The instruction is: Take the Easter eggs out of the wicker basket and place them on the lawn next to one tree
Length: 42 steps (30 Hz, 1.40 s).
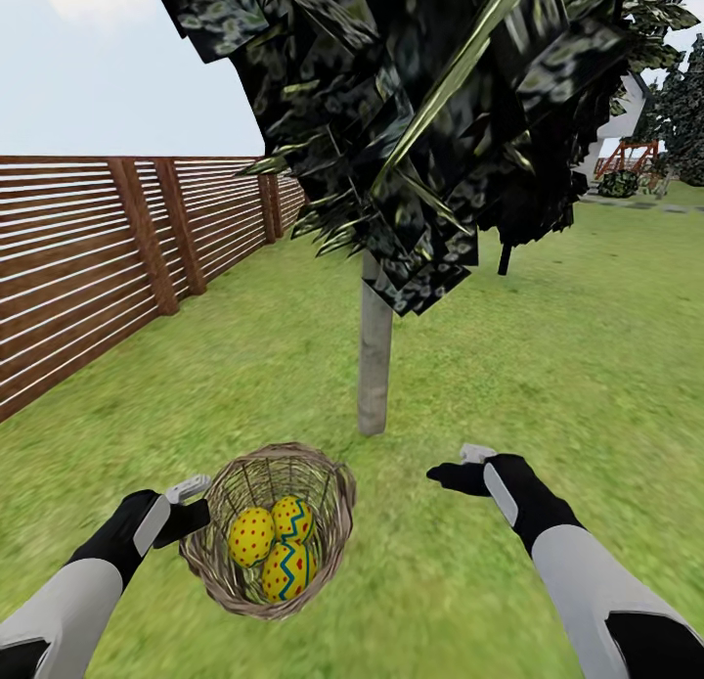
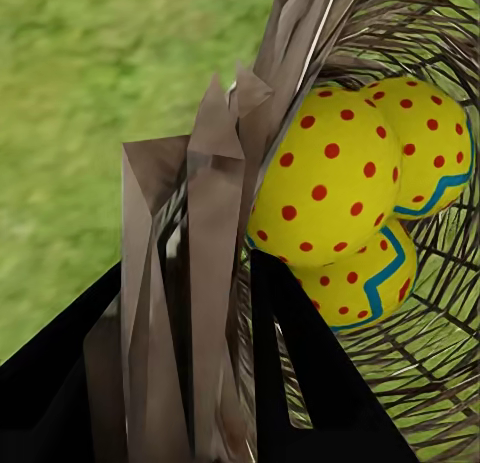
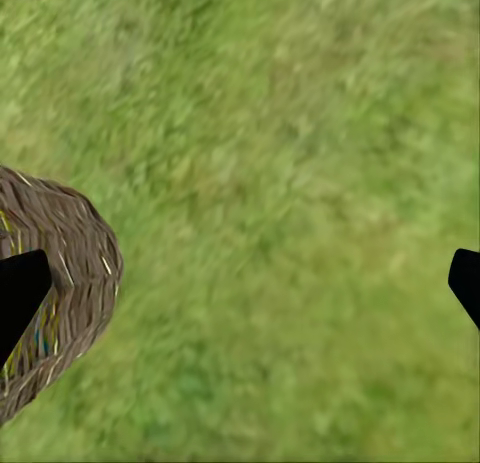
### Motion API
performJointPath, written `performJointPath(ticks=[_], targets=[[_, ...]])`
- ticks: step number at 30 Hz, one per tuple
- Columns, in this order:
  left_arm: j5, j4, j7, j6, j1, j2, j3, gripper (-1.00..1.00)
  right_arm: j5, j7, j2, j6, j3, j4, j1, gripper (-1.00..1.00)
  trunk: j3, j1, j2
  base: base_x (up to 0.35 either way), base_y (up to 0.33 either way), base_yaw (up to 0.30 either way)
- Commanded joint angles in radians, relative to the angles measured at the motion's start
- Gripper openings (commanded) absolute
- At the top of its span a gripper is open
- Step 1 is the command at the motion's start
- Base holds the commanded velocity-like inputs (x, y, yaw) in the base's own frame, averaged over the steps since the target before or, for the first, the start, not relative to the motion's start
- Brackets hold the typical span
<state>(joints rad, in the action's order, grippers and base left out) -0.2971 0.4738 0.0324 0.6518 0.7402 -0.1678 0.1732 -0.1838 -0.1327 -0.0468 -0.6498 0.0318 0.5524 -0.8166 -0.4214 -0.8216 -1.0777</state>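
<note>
Three yellow red-dotted eggs with blue-green zigzag bands (image 1: 274, 547), one brown woven wicker basket (image 1: 332, 522), one grey-trunked, dark-leaved tree (image 1: 374, 366), and two black pincers.

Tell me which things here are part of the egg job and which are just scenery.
Part of the job:
- three eggs, all in the basket
- basket, left gripper shut on its rim
- tree just beyond it
- lawn
- right gripper, open over grass

Just scenery:
- wooden fence
- white house
- orange frame far off
</note>
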Motion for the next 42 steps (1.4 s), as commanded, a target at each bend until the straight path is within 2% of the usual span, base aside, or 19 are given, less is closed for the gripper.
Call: performJointPath(ticks=[1, 42], targets=[[-0.016, 0.002, 0.003, 0.005, 0.001, 0.0, 0.004, -1.0, 0.0, -0.004, 0.001, -0.005, 0.003, 0.001, 0.0, 1.0, -0.004, -0.004, -0.008, 0.0, 0.0, 0.0], [-0.016, -0.009, 0.001, 0.009, 0.001, 0.002, 0.003, -1.0, 0.0, -0.007, -0.002, -0.008, 0.003, 0.003, 0.0, 1.0, -0.133, -0.161, -0.295, 0.0, 0.0, 0.0]])
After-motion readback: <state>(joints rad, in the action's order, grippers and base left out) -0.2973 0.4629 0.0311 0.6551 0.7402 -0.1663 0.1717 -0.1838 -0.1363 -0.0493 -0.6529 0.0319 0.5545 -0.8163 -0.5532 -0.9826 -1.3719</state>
